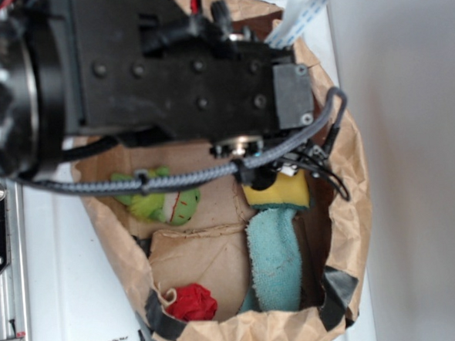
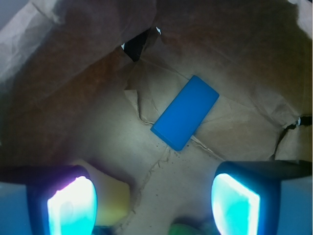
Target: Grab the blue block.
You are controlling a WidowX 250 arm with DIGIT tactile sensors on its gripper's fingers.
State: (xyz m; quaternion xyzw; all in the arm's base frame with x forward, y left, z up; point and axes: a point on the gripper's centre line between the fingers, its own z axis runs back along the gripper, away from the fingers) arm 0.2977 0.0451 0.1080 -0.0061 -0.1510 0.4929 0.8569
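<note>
In the wrist view the blue block (image 2: 185, 112) lies flat and slantwise on the brown paper floor of the bag, ahead of my gripper (image 2: 154, 203). The two glowing pads (image 2: 72, 205) stand wide apart with nothing between them, so the gripper is open, and it is short of the block, not touching it. In the exterior view the black arm (image 1: 167, 66) covers the top of the bag, and the blue block and the fingers are hidden under it.
The brown paper bag (image 1: 353, 209) walls the space in on all sides. Inside lie a yellow sponge (image 1: 275, 192), a teal towel (image 1: 275, 260), a green plush toy (image 1: 163, 197) and a red object (image 1: 193, 302). The yellow sponge (image 2: 115, 196) shows beside the left pad.
</note>
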